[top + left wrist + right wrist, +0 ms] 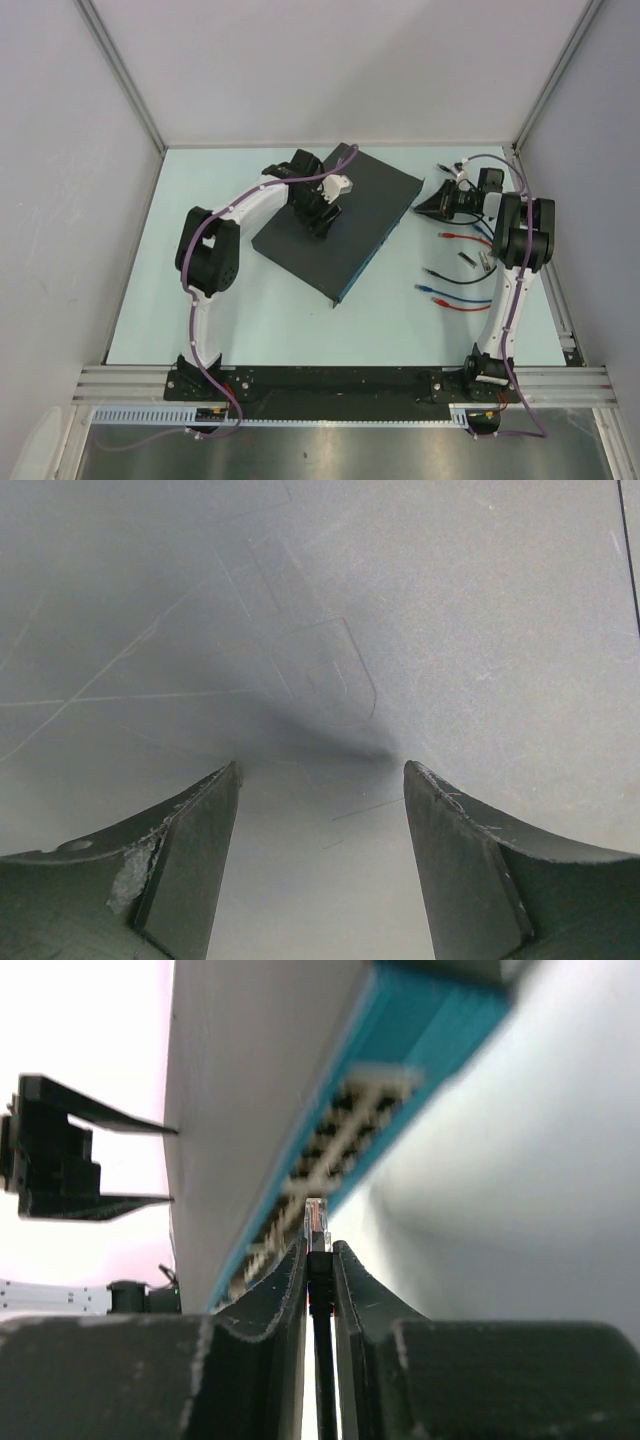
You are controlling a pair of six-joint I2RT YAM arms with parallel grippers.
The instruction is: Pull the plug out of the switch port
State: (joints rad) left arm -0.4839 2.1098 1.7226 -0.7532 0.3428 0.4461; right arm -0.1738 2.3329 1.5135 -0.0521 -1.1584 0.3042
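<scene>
The switch [375, 200] lies askew at mid-table. The left gripper [320, 212] stands spread with its fingertips planted on the grey lid, apparently pinning the box against the pull. The right gripper [318, 1250] pinches the clear plug [316, 1218] just off the blue port row [350, 1120]. I cannot tell whether the plug is fully free.

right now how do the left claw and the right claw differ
The left claw is open and holds nothing; the right claw is shut on the plug.
The left claw sits over the grey top of the switch; the right claw faces its blue port edge from the side.
Shared: both are dark two-finger claws working at the switch.
</scene>
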